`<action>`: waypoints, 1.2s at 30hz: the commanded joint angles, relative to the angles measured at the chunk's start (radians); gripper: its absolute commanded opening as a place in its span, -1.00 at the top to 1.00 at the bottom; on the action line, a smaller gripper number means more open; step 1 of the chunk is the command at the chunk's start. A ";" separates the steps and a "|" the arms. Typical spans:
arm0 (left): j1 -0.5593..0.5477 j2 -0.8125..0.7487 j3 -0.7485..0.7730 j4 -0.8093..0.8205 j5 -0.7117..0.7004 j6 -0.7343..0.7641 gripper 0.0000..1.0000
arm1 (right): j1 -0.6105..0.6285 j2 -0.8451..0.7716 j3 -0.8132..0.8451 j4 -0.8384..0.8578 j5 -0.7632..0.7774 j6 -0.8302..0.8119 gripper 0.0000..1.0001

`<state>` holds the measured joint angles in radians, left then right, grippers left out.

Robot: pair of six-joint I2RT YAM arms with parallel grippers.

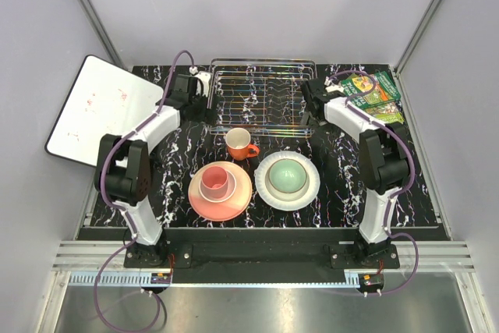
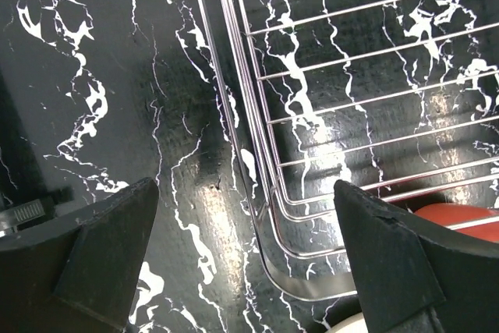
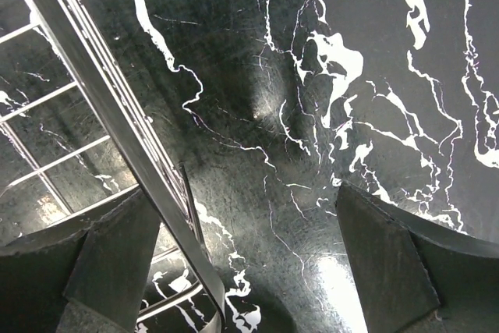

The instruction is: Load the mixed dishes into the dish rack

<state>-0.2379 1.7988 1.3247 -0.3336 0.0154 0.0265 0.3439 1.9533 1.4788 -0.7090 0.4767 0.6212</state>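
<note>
Dish rack (image 1: 261, 99) at the far edge of the worktop (image 1: 337, 193), centre. Left pincer (image 2: 245, 216) spread apart over the rack's near left corner. Right pincer (image 3: 245, 216) spread apart at its right rail. Both empty. Orange mug (image 1: 238, 143) just before the rack. Pink cup (image 1: 215, 182) on pink plate (image 1: 228, 205), pale green bowl (image 1: 287, 175) on white plate (image 1: 309, 193), toward the near edge.

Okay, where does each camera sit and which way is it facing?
Top external: above, behind the bases, facing down on table and dish rack; left arm, right arm whole.
Left wrist: on that arm, facing down at the rack's corner; left jaws open.
Right wrist: on that arm, facing down at the rack's side; right jaws open.
Shared: the rack, in all three.
</note>
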 commanded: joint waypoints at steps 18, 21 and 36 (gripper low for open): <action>-0.031 -0.156 -0.079 0.062 -0.095 0.013 -0.98 | 0.003 -0.221 0.020 -0.007 -0.013 0.000 -0.96; -0.029 -0.150 -0.015 0.047 -0.120 0.019 -0.98 | 0.003 -0.336 -0.035 -0.017 -0.061 -0.017 -0.99; -0.029 -0.239 0.107 -0.077 -0.072 0.027 -0.98 | 0.095 -0.715 -0.515 0.057 -0.514 0.005 -0.65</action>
<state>-0.2649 1.6371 1.4204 -0.3939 -0.0647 0.0338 0.4107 1.2831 1.0138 -0.7036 0.0628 0.6266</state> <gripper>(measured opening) 0.987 0.866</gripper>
